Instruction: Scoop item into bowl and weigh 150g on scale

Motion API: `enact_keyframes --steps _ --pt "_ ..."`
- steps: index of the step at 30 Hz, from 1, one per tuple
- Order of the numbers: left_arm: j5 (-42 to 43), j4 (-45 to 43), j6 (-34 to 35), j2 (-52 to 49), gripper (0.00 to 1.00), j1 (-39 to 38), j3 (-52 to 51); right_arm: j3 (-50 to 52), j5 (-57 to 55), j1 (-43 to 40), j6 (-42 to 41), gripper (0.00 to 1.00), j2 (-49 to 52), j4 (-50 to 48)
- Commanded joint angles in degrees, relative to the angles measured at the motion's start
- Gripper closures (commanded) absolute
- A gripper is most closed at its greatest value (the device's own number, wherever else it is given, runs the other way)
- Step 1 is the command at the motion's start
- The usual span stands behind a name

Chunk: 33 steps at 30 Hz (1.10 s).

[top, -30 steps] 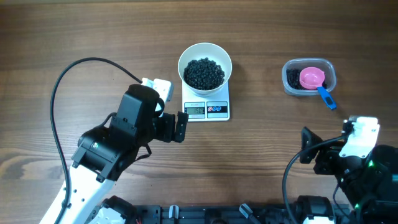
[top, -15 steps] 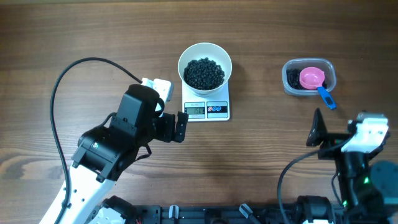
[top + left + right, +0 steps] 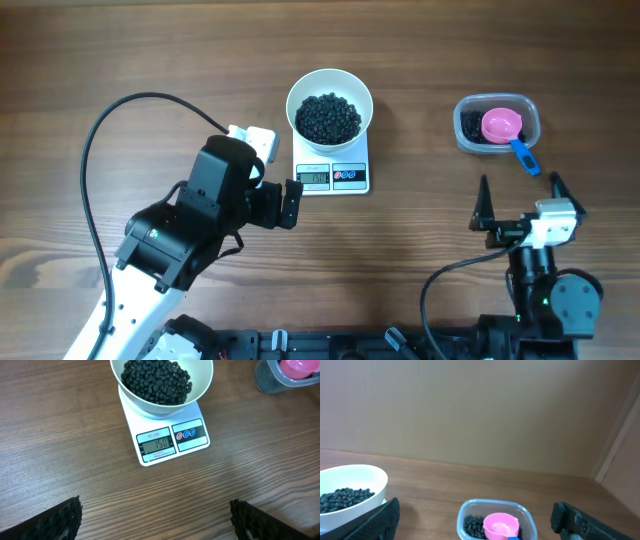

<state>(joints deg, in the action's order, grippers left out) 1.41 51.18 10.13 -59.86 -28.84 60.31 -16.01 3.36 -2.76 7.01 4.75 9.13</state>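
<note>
left gripper [image 3: 156,521]: jaws spread wide, nothing between them. both ribbed black fingertips [image 3: 60,519] show at the bottom corners of the left wrist view, with bare wooden table [image 3: 150,50] between them. the gripper hangs just in front of the scale [image 3: 356,158], pointing at it, not touching.

right gripper [image 3: 520,208]: jaws also fully apart and empty, raised near the right front of the table, aimed toward the back wall.

scale: flat on the table, mid-table, display [image 3: 157,444] facing the left arm; the digits read 150. three round buttons sit to the right of the display.

bowl [image 3: 291,108]: white, upright, seated on the scale platform, overhanging its rear edge.

item: black beads [image 3: 328,118] heaped inside the bowl, well below the rim. more of the same beads lie in the clear tub [image 3: 462,140], well to the right of the scale.

scoop [image 3: 502,125]: pink cup resting in the tub on the beads, blue handle [image 3: 524,155] sticking out over the tub's front right corner, toward the right gripper.

black cable [image 3: 95,140] arcs over the table behind the left arm.
</note>
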Motion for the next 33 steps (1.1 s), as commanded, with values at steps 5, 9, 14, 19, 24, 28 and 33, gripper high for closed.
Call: enact_keyframes --steps 5,9,14,19,24,28,33 --pt "0.2 -0.1 -0.9 0.1 0.0 -0.2 0.0 1.5 4.2 1.1 0.5 0.0 -2.4 -0.8" --pt "0.2 -0.1 -0.9 0.1 0.0 -0.2 0.0 1.5 4.0 3.3 2.8 0.0 -2.4 -1.0" --pt "0.2 -0.1 -0.9 0.1 0.0 -0.2 0.0 1.5 4.1 3.7 6.4 0.0 -2.4 -1.0" --pt "0.2 -0.1 -0.9 0.1 0.0 -0.2 0.0 5.0 4.1 3.7 6.3 0.0 -2.4 -5.4" --pt "0.2 -0.1 -0.9 0.1 0.0 -0.2 0.0 9.5 4.2 3.7 4.6 0.0 -3.8 -11.3" --pt "0.2 -0.1 -0.9 0.1 0.0 -0.2 0.0 10.7 4.2 3.5 4.4 0.0 -4.5 -11.8" --pt "0.2 -0.1 -0.9 0.1 0.0 -0.2 0.0 15.6 4.0 3.5 4.4 0.0 -4.6 -18.1"
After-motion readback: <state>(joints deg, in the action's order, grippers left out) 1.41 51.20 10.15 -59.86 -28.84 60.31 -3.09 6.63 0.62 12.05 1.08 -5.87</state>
